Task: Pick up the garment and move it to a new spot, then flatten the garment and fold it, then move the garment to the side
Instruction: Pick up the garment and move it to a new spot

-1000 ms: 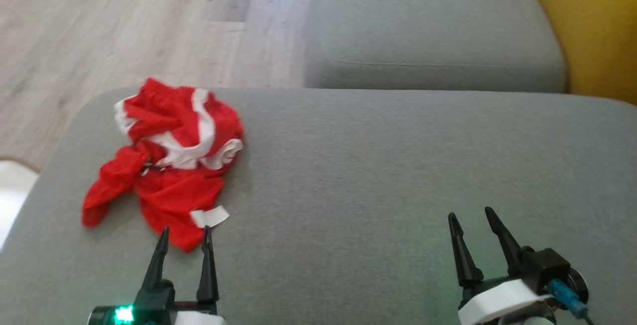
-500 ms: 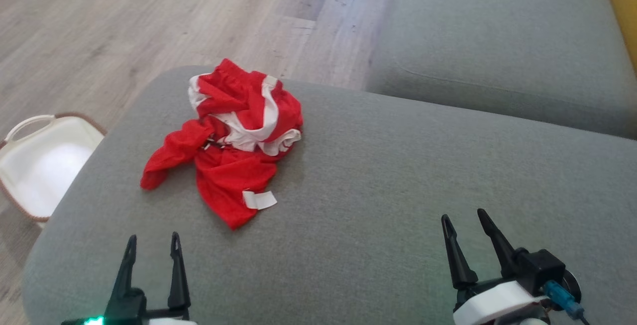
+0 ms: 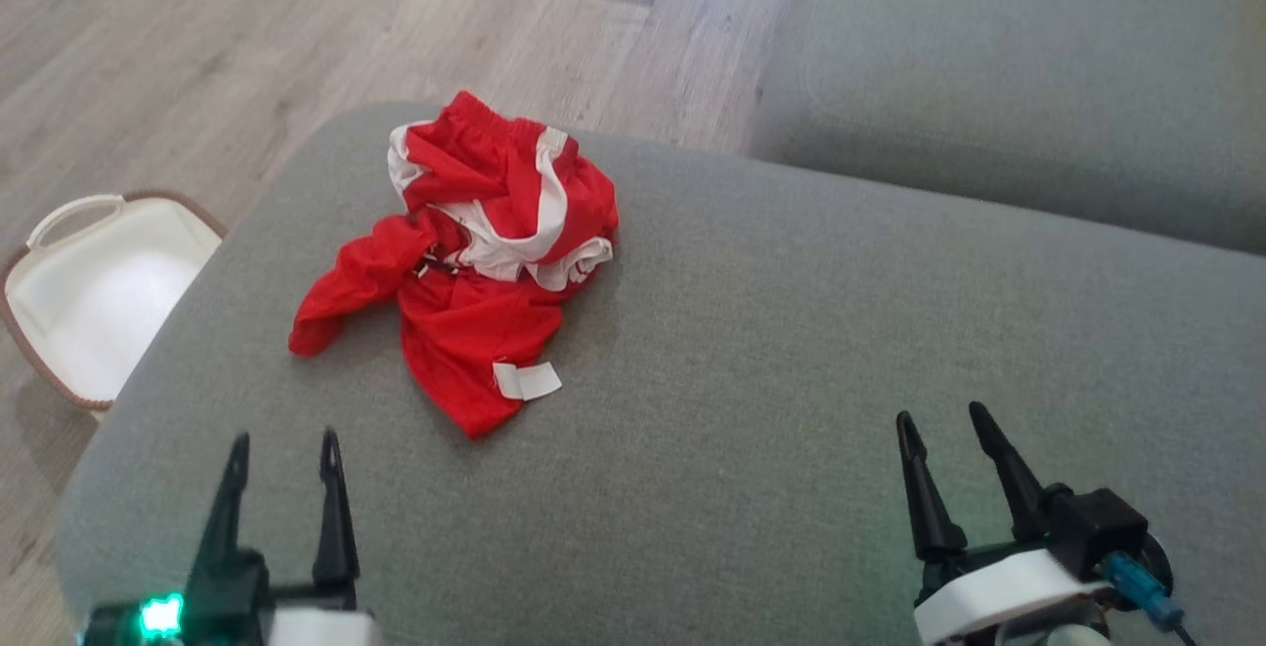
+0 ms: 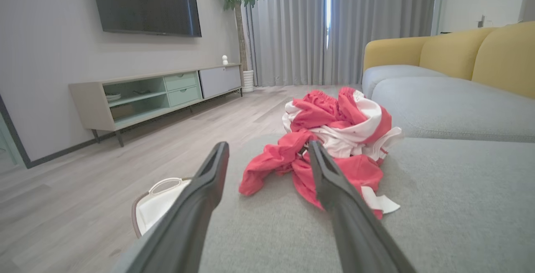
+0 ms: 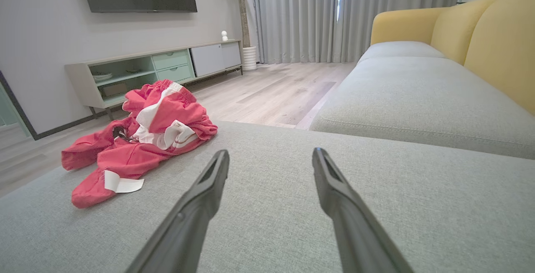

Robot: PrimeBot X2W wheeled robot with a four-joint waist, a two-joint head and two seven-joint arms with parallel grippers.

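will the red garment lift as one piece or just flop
The red garment lies crumpled in soft folds on the grey cushion, so it is probably floppy: lifted by one edge, it would likely unfurl and hang. The thin cloth looks light. Its twisted end and white tag may trail or drag.

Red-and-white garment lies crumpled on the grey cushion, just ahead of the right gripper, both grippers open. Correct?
Not quite: the garment lies ahead of the left gripper, not the right gripper, as the head view shows. The rest holds.
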